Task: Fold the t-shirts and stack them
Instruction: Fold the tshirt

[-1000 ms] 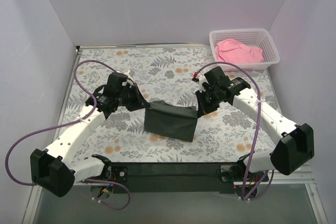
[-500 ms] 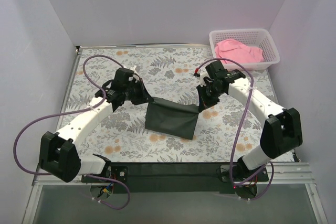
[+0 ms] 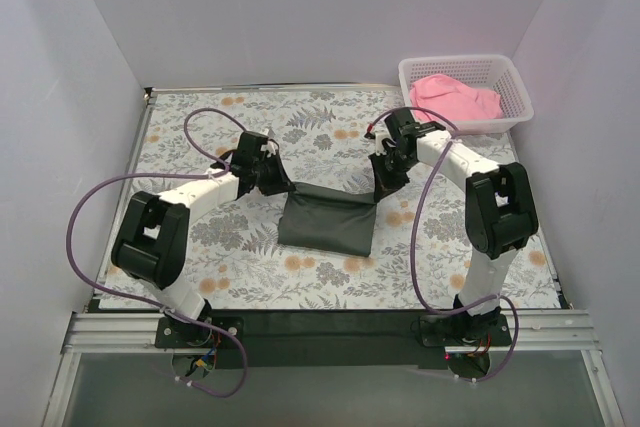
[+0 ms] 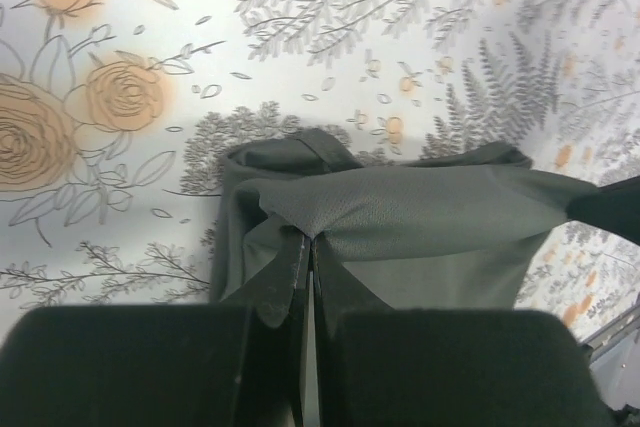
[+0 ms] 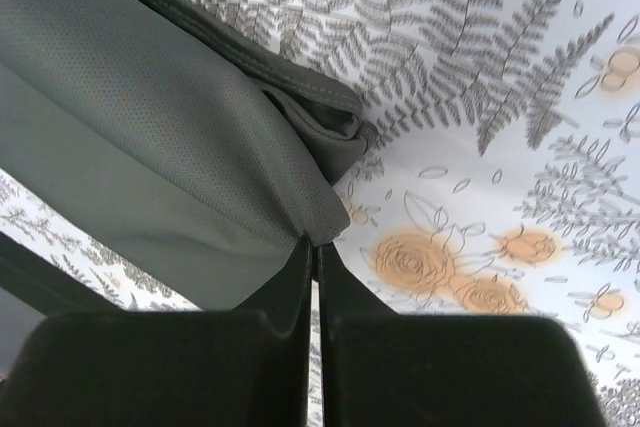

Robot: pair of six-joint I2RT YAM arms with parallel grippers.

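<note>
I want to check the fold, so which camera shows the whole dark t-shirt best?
The top external view: the whole dark t-shirt shows, stretched between the left gripper and the right gripper. Each wrist view shows only part of it, close up.

charcoal t-shirt [image 3: 327,224]: folded, mid-table, top corners lifted | pink t-shirt [image 3: 455,97]: crumpled in basket

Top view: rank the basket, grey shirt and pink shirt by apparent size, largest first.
1. Basket
2. Grey shirt, folded
3. Pink shirt, bunched inside the basket and partly hidden by its wall, so its place below the grey one is less sure.
</note>
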